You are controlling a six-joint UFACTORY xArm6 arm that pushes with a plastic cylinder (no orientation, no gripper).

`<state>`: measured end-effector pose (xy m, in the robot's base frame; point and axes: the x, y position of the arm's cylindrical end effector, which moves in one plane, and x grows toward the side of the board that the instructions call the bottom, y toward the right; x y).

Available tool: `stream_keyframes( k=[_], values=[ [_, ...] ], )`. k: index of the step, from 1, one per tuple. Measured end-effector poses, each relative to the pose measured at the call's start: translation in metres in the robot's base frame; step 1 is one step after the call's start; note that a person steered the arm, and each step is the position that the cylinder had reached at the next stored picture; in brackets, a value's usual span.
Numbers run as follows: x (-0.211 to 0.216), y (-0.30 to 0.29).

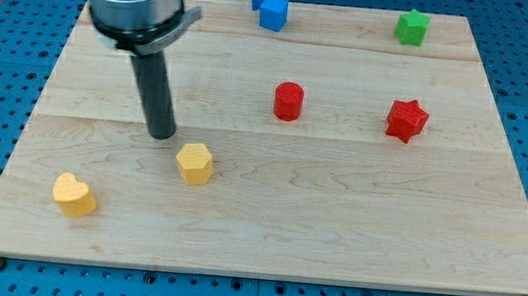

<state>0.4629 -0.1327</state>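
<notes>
My tip (pixel 162 135) rests on the wooden board (pixel 334 221) left of centre, below the grey arm body at the view's top left. Nearest to it is a yellow hexagonal block (pixel 195 163), just to the lower right of the tip, with a small gap between them. A yellow heart-shaped block (pixel 74 195) lies further toward the lower left. A red cylinder (pixel 288 101) stands to the right of the tip, well apart.
A red star block (pixel 406 120) sits at the right. A green star block (pixel 412 28) is at the top right. Two blue blocks (pixel 268 5) lie together at the board's top edge. Blue pegboard surrounds the board.
</notes>
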Motion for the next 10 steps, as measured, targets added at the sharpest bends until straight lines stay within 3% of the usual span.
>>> stream_keyframes(
  k=[3, 4, 5, 6, 7, 8, 9, 10],
  values=[
    [0.055, 0.168],
    [0.003, 0.147],
    [-0.02, 0.084],
    [-0.074, 0.098],
    [-0.106, 0.149],
    [-0.051, 0.224],
    [-0.025, 0.237],
    [-0.042, 0.237]
  ],
)
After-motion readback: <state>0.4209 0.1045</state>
